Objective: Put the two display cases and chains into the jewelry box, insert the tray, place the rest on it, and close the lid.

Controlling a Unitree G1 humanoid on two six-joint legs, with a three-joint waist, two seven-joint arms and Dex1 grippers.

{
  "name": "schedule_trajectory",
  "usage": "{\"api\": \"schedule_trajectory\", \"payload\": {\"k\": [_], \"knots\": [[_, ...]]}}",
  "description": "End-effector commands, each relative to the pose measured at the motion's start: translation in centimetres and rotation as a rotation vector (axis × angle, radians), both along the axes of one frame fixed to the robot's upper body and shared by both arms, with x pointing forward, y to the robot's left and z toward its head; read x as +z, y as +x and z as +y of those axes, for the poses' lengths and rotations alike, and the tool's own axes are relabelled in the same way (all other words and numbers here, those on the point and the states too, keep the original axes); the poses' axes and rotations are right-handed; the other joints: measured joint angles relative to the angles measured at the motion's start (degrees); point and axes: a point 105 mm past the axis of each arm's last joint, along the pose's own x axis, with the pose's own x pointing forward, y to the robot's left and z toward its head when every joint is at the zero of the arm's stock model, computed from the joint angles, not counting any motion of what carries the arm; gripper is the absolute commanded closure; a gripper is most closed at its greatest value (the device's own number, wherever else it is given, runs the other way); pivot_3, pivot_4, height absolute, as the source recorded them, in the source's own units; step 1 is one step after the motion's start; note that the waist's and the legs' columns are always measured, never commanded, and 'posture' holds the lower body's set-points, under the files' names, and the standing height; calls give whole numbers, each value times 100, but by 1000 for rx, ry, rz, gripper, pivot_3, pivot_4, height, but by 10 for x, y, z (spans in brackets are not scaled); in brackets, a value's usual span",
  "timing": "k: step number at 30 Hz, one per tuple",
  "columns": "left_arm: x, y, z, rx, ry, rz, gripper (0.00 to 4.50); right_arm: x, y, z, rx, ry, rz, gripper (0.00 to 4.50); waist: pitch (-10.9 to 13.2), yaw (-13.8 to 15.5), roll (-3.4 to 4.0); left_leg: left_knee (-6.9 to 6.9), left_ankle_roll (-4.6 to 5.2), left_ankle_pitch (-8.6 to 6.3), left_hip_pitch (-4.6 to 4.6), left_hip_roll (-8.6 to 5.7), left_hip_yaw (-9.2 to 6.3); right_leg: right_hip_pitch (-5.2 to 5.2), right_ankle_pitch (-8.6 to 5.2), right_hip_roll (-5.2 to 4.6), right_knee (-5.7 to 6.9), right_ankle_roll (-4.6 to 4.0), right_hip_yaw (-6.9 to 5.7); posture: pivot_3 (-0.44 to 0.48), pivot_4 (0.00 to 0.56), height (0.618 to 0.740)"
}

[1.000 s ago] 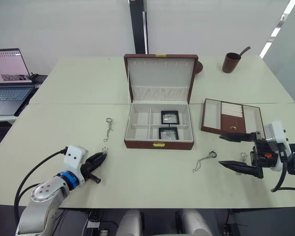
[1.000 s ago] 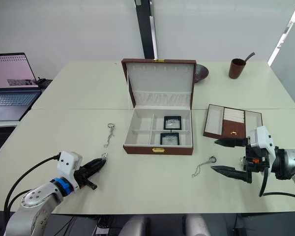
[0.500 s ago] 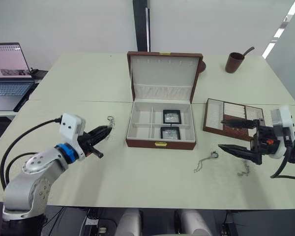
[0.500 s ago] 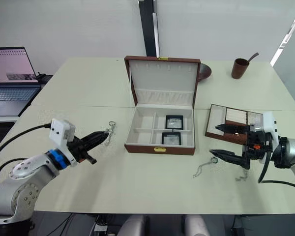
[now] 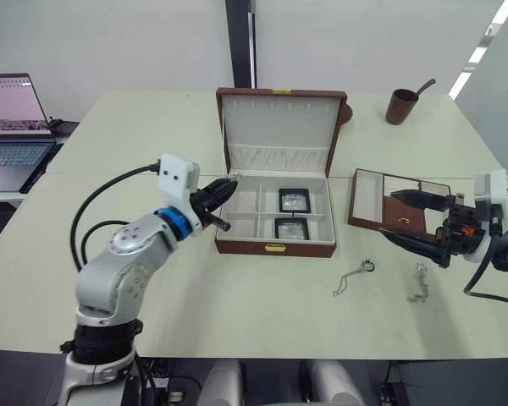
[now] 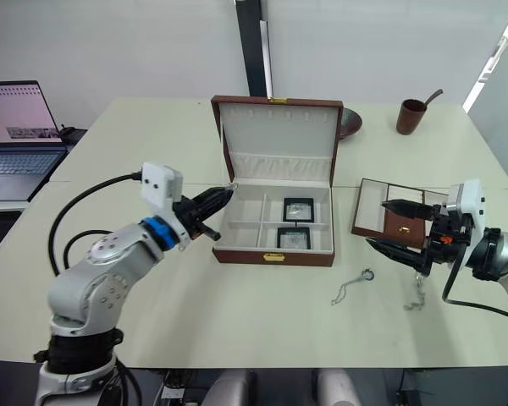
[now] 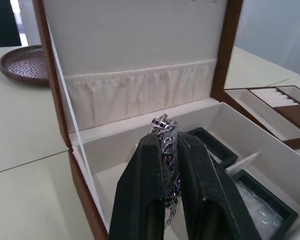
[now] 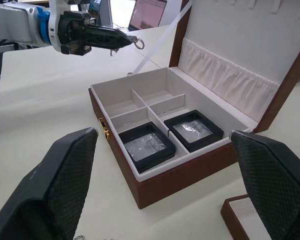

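Note:
The brown jewelry box [image 5: 275, 247] stands open at the table's middle, lid upright. Two black display cases [image 5: 293, 200] [image 5: 288, 227] lie in its right compartments. My left gripper [image 5: 229, 183] hovers over the box's left edge, shut on a silver chain [image 7: 166, 131] that hangs between its fingers. The brown tray [image 5: 366, 196] lies to the right of the box. My right gripper [image 5: 388, 213] is wide open over the tray's near part, holding nothing. Two more chains [image 5: 353, 277] [image 5: 419, 282] rest on the table in front of it.
A laptop [image 5: 13, 127] sits at the far left. A brown cup [image 5: 399, 106] with a spoon stands at the back right. A dark dish [image 6: 349, 123] peeks out behind the box lid.
My left gripper lifted its chain from the table's front left and carried it over the box's left edge. My right gripper drew back toward the tray.

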Motion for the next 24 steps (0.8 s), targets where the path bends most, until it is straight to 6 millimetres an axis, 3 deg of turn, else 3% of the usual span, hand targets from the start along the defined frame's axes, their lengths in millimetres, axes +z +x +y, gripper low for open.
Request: {"api": "schedule_trajectory", "payload": {"k": [1, 8, 14, 24], "knots": [[12, 13, -11, 59, 0, -62, 4381, 13, 0, -3, -19, 4, -58, 0, 1, 3, -1, 1, 0, 0, -1, 0, 0, 0, 0, 0, 0, 1, 0, 0, 150, 740], [-1, 31, -27, 140, 24, -15, 4381, 13, 1, -3, -23, 0, -61, 0, 2, 3, -3, 1, 0, 0, -4, -2, -1, -2, 1, -1, -1, 1, 1, 0, 150, 740], [3, 39, -30, 181, -2, -8, 4381, 12, 3, -5, -31, -5, -63, 0, 3, 4, -5, 2, 0, 0, -4, -2, 0, -2, 2, -1, -1, 4, 2, 0, 150, 740], [-5, 46, -21, 264, 16, 30, 4381, 11, 8, -9, -52, -12, -66, 0, 3, 6, -5, 3, -1, 0, -6, -4, 0, -2, 3, -2, -1, 5, 1, 0, 150, 740]]}}
